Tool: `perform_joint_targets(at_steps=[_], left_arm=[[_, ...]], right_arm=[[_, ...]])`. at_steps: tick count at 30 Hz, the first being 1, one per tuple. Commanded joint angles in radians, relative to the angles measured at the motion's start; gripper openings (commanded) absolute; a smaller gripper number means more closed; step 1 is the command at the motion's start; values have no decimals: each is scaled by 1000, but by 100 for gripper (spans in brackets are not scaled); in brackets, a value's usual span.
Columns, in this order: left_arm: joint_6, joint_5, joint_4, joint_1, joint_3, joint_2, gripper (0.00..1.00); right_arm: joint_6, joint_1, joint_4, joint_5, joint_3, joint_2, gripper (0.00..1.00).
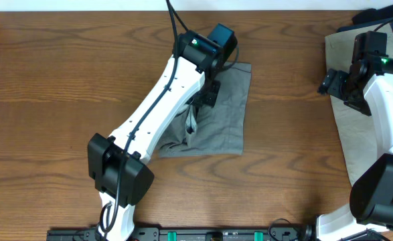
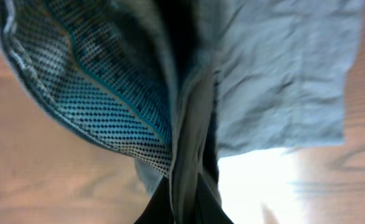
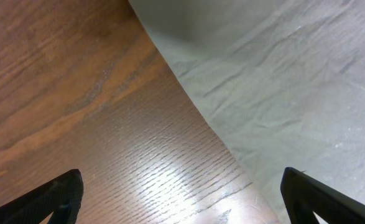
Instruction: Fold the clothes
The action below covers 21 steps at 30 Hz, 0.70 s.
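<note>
Overhead: the grey shorts (image 1: 226,117) lie at centre frame on the table (image 1: 62,80), long axis running top to bottom, with a bunched ridge at their lower left. The left gripper (image 1: 208,94) sits on their upper left part, so the loose cloth spreads right and down from it. The left arm hides the shorts' left edge. The right gripper (image 1: 335,82) is well apart at the right edge, over the beige shorts (image 1: 347,140). A bit of navy shorts (image 1: 350,28) shows at upper right, mostly cut off.

Left wrist: the left gripper (image 2: 185,190) is clamped on a fold of grey shorts (image 2: 281,68), which rises up the frame between its jaws. A dotted lining (image 2: 89,81) bulges at upper left. The fingertips are blurred and dark.

Right wrist: the fingers (image 3: 51,199) stand wide apart, holding nothing. The beige shorts (image 3: 294,81) fill the upper right and bare table (image 3: 76,93) the left.
</note>
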State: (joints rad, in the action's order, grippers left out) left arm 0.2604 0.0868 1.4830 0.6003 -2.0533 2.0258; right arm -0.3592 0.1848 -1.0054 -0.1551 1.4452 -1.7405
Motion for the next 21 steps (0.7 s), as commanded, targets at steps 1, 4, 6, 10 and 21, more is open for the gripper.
perform_joint_targets(at_steps=[1, 4, 6, 10, 21], left_arm=[[74, 72, 73, -26, -12, -41, 6], [97, 115, 130, -62, -13, -68, 6], [97, 117, 154, -93, -13, -91, 6], [97, 123, 198, -155, -13, -145, 6], [80, 124, 207, -285, -12, -401, 6]], right_arm=[[1, 4, -1, -13, 10, 14, 99], [1, 4, -1, -13, 10, 14, 99], [1, 4, -1, -13, 10, 14, 99], [1, 4, -1, -13, 10, 14, 99], [1, 4, -1, -13, 10, 14, 99]])
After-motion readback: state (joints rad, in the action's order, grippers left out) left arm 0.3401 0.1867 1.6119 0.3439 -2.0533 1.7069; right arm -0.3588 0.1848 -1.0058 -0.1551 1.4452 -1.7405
